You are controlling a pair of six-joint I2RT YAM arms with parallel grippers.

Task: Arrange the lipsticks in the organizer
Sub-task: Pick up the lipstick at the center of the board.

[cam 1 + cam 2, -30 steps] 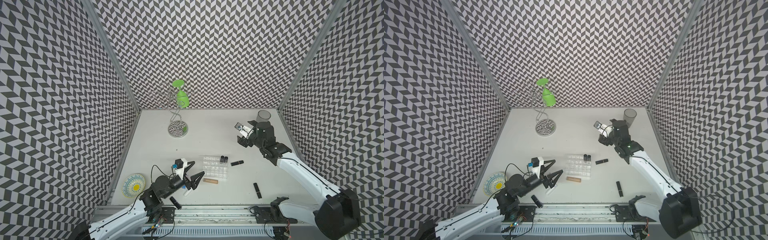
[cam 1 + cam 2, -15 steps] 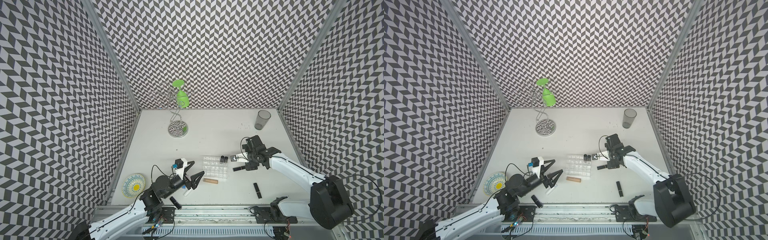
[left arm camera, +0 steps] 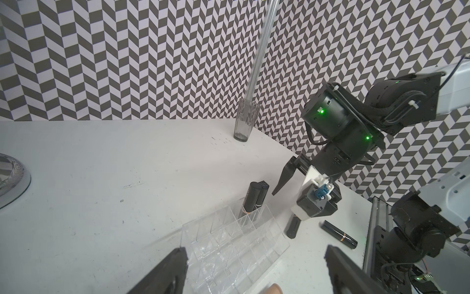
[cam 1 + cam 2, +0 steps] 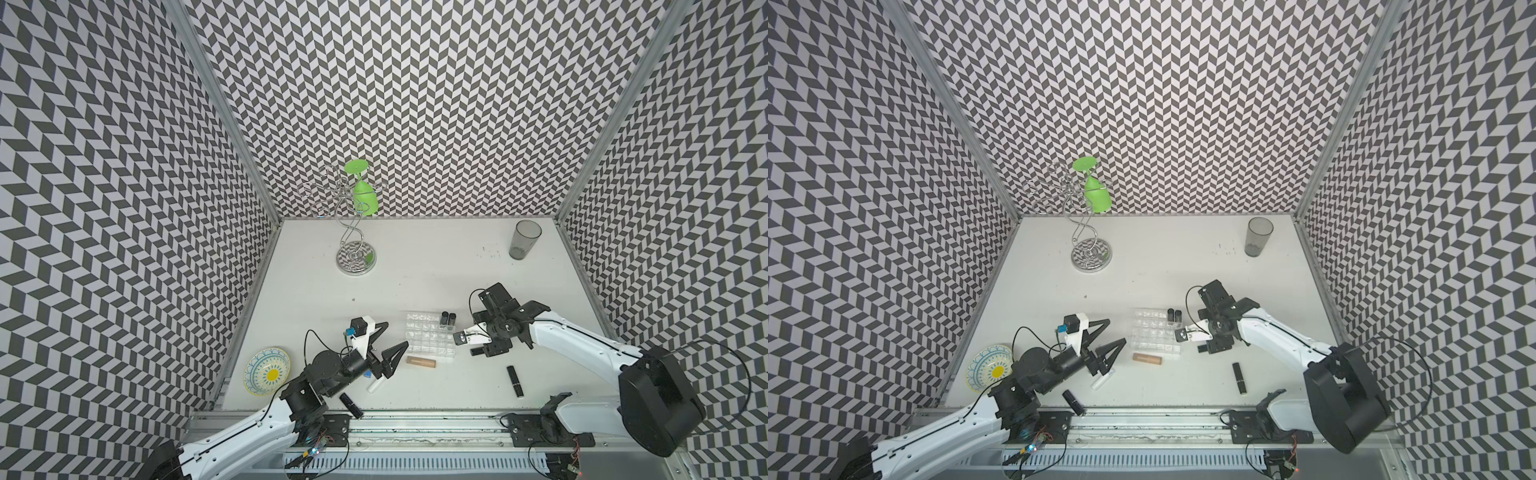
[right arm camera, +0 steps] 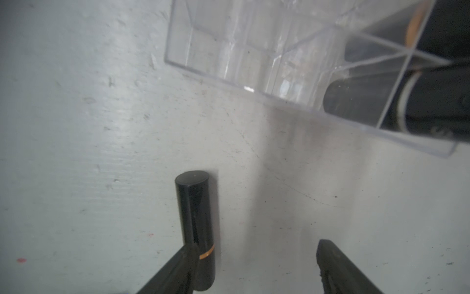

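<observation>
The clear organizer [image 4: 430, 345] [image 4: 1156, 338] [image 3: 229, 236] lies mid-table with two black lipsticks [image 4: 448, 319] [image 3: 77, 197] standing in its far corner cells. My right gripper [image 5: 255, 245] is down at the table just right of it, open. A black lipstick [image 5: 195, 208] [image 4: 477, 352] [image 3: 292, 227] lies under the left finger and the other stands well apart. My left gripper [image 4: 395, 337] [image 3: 254, 250] hovers open and empty left of the organizer. Tan [image 4: 421, 362], white [image 4: 374, 385] and two more black lipsticks [image 4: 514, 380] [image 4: 351, 405] lie loose in front.
A grey tumbler [image 4: 524, 239] stands at the back right. A wire stand [image 4: 356, 257] with a green glass is at the back left. A patterned plate [image 4: 267, 371] sits at the front left. The metal rail [image 4: 415, 419] runs along the front edge.
My right arm has swung from the back right, near the tumbler, down to the table beside the organizer, and its left finger is now over the lying black lipstick. The left arm has not moved.
</observation>
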